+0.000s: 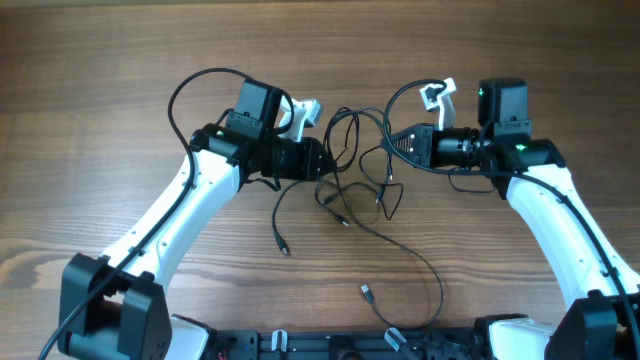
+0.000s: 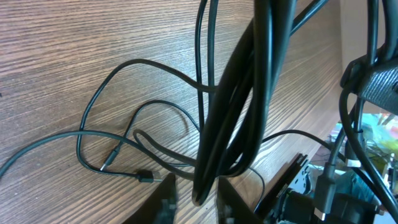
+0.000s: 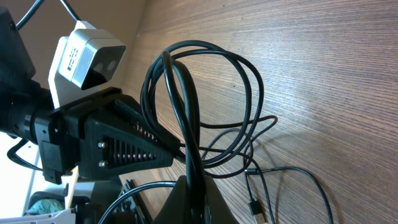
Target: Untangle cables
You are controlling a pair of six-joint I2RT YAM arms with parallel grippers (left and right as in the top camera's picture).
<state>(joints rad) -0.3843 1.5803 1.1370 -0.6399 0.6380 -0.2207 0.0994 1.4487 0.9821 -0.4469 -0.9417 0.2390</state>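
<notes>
Since we're going front to back: nearest our edge of the table [image 1: 120,60] one plug [image 1: 367,291] lies loose, with a long tail [image 1: 438,285] curling past it toward the base. A bit further in, a second plug [image 1: 283,248] and a third plug [image 1: 345,222] lie flat, each trailing back into the mess.

Then the mess itself. The cables [image 1: 350,150] are bunched mid-table, right between the two grippers. The left gripper [image 2: 198,200] has its fingers narrow with a fat bundle of strands between them, and it looks pinched to us. The right gripper [image 3: 191,194] is clamped on what looks like one or two strands. It faces the left one, nearly tip to tip. Beyond them a couple of loops [image 1: 345,118] poke out toward the far side.

We'd call this the pull-apart step, and early, since nothing looks separated. Next move probably wants the arms drawing apart slowly while we watch whether the loops slide free or cinch. If they cinch, we'd drop the fat bundle and regrab a single strand.
</notes>
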